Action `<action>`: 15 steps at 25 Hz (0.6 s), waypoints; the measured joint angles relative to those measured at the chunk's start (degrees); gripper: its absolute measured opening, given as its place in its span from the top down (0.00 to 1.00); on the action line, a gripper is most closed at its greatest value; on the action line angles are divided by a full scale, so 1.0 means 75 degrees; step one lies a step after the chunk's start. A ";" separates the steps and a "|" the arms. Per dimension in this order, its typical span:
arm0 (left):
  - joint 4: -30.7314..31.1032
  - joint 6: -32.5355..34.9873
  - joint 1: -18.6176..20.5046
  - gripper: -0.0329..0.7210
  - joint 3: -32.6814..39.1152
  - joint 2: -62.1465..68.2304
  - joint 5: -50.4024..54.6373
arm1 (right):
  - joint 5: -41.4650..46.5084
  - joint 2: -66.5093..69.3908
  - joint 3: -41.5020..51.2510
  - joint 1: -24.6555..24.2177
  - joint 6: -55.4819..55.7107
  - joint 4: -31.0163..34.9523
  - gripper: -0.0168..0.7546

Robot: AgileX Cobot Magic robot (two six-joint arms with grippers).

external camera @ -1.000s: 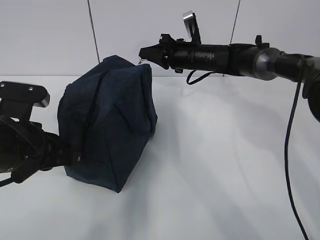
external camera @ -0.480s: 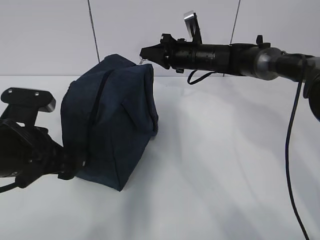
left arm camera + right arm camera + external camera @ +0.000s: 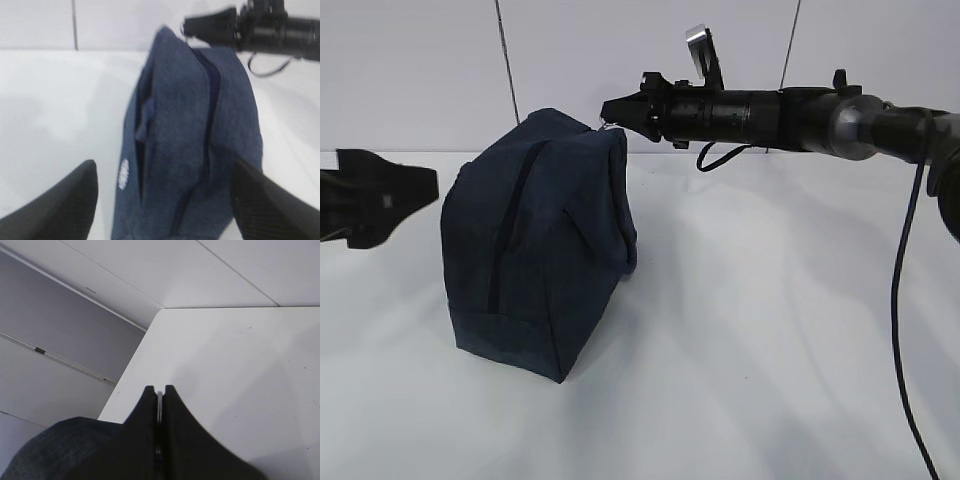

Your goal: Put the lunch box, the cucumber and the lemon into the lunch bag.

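Right gripper (image 3: 608,108) pinches lunch bag (image 3: 540,250) ring pull (image 3: 159,407).

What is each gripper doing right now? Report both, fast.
Left gripper: open, holding nothing, jaws in the air to the left of the lunch bag.
Right gripper: shut on the bag's metal ring pull.

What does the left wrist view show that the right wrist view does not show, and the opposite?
Only the left wrist view shows the left gripper, its fingers spread wide without touching the lunch bag, plus the bag's closed zipper and a small strap.

Only the right wrist view shows the right gripper shut on a thin metal ring, and the table's far corner.

Both show the navy bag and the white table.
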 joint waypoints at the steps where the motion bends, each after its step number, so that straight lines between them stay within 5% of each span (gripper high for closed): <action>1: -0.0003 0.0000 0.0000 0.18 0.0000 -0.0158 -0.0143 | 0.0000 0.0000 0.0000 0.0000 0.0000 -0.0017 0.95; 15: -0.0089 -0.0138 0.0000 0.27 -0.1846 -0.0178 -0.1871 | 0.0107 0.0000 0.0000 0.0000 0.0012 -0.0017 0.95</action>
